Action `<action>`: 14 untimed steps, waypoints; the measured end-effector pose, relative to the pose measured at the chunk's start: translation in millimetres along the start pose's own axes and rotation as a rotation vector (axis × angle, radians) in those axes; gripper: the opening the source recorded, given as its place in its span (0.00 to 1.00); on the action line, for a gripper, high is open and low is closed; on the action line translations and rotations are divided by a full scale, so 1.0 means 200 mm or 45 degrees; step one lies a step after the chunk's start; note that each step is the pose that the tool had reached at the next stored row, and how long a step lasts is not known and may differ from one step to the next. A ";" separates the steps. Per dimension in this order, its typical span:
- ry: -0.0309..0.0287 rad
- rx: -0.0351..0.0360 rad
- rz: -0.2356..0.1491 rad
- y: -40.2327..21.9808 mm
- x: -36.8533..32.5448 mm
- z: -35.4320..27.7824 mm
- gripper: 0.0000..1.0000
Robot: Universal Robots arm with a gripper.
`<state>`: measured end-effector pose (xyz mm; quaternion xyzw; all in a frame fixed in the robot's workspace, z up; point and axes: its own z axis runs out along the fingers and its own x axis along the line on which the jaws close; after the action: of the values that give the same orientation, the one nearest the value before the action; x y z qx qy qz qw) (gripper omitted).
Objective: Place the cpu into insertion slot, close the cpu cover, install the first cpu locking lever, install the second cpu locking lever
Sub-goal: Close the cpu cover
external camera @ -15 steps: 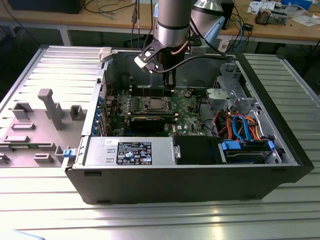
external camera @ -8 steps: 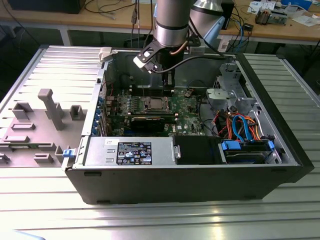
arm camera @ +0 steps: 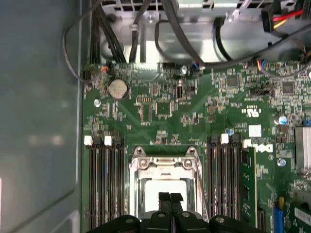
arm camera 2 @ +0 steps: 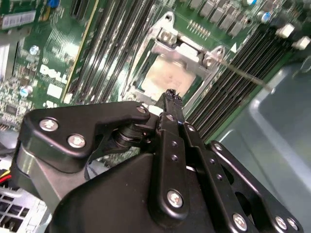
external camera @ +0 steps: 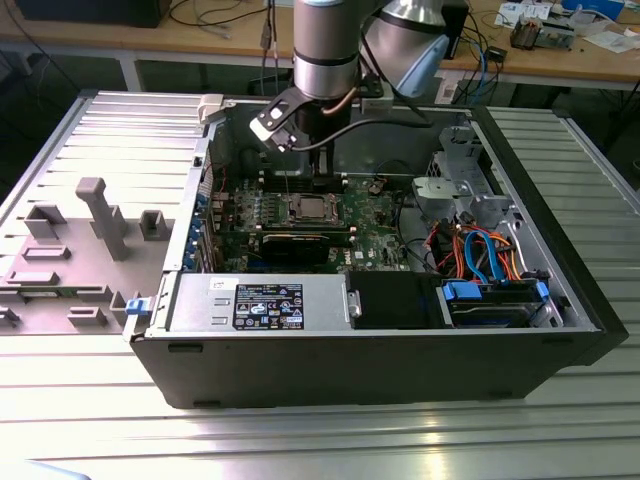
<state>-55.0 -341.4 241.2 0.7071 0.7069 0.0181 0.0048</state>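
The cpu lies flat in the insertion slot on the green board, its silver top showing through the window of the cpu cover. The cover lies down over the chip, with its silver frame around it. A thin metal locking lever sticks out sideways from the socket corner. My gripper hovers just above the chip's edge, its black fingers together and nothing between them. In the exterior view the gripper hangs over the socket's far side.
Black memory slots flank the socket on both sides. The open case holds a labelled power supply, a black box, a blue-fronted drive bay and orange and blue cables. A grey plastic moulding lies on the exterior view's left.
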 end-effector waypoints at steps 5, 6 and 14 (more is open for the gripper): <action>0.0000 0.0000 -0.001 -0.077 -0.001 0.036 0.11; -0.0001 0.0001 -0.001 -0.101 -0.001 0.049 0.11; 0.0000 0.0007 -0.002 -0.146 -0.003 0.129 0.11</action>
<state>-83.3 -341.4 214.5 0.7066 0.7073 0.0179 0.0046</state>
